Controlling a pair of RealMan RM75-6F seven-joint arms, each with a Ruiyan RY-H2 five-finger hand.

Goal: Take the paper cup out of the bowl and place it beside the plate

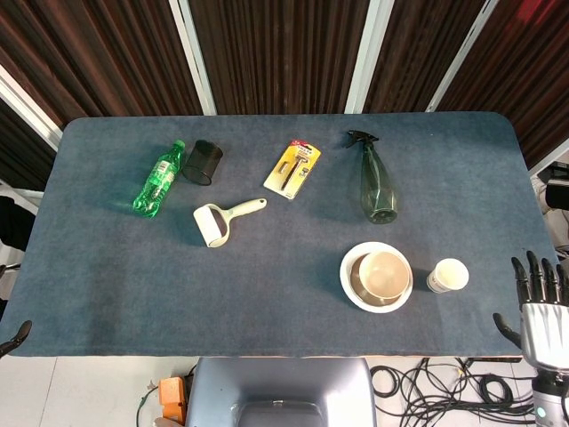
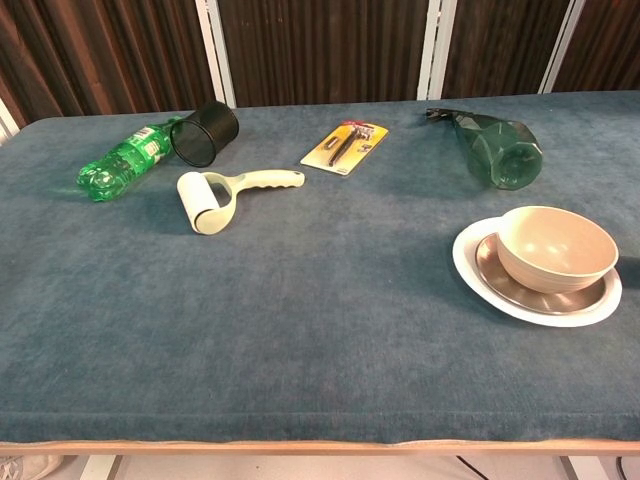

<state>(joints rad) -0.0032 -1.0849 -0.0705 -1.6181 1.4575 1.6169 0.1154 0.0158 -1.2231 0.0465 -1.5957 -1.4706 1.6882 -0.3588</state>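
**A:** Item one, right hand (image 1: 540, 307): lower right corner of the head view, over the near right corner of the surface (image 1: 267, 294), fingers spread, holding nothing. Left hand: only a dark tip shows at the lower left edge; whether it is spread or closed, I cannot tell.

**B:** And the paper cup (image 1: 447, 275)?

**A:** Upright, mouth up, lower right of the frame, just beside the plate (image 1: 348, 283) and apart from it. White, thin-walled, light. The bowl (image 1: 383, 273) sits on the plate: beige, smooth, rounded; the plate is white-rimmed with a metallic centre.

**B:** Hazards?

**A:** Judged only: a light cup on napped blue cloth tips easily, so a sweep of the hand back across that corner could knock it over or off the near edge.

**B:** Remainder?

**A:** Upper half: translucent dark-green spray bottle (image 1: 376, 181), carded razor pack (image 1: 292, 168), cream lint roller (image 1: 219, 220), black mesh cup (image 1: 203, 162) on its side, green plastic bottle (image 1: 159, 179) lying flat.
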